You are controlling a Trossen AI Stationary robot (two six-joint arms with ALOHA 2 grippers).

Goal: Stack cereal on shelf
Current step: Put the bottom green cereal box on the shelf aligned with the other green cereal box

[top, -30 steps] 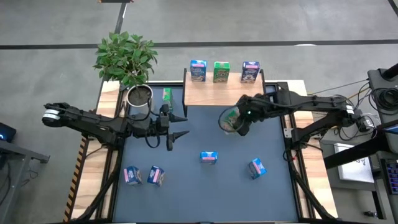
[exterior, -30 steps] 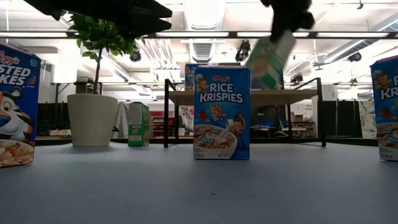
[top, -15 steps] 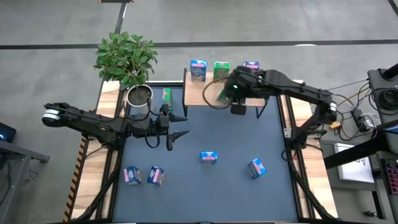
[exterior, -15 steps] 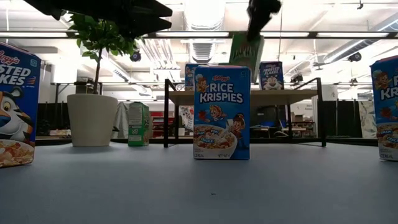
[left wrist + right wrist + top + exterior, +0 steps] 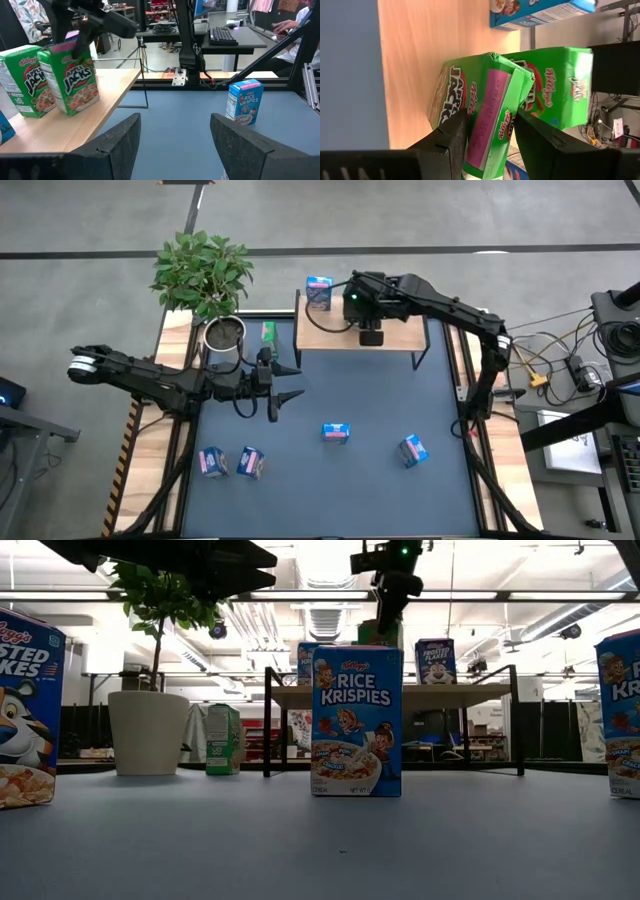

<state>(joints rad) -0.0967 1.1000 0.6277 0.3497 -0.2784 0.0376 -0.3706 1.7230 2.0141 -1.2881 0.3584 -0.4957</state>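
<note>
My right gripper (image 5: pixel 358 298) is over the light-wood shelf (image 5: pixel 330 333) and is shut on a green Apple Jacks cereal box (image 5: pixel 70 82). That box is just beside a second green box (image 5: pixel 22 80) standing on the shelf. A light blue box (image 5: pixel 319 290) and a dark blue box (image 5: pixel 435 660) also stand there. My left gripper (image 5: pixel 290 380) hangs open over the dark mat, near the plant pot. On the mat stand a Rice Krispies box (image 5: pixel 336 432), another light blue box (image 5: pixel 413 448) and two boxes (image 5: pixel 212 462) (image 5: pixel 250 463) near the front left. My right gripper pinches the green box at its pink top panel (image 5: pixel 490 107), one finger (image 5: pixel 455 135) on each broad face. The fingers come from above, pointing down. The box hangs tilted below them. Whether its bottom (image 5: pixel 75 111) touches the shelf, I cannot tell.
A potted plant (image 5: pixel 205 275) stands at the mat's far left corner, with a small green box (image 5: pixel 268 332) beside its pot. The shelf's black legs (image 5: pixel 297 330) stand at the mat's far edge. The middle of the mat (image 5: pixel 380 395) holds a Rice Krispies box.
My right gripper has carried the green box from above the mat toward the far edge and leftward, over the shelf. It has come beside the standing green box. The box has kept its tilt but swung toward upright.
</note>
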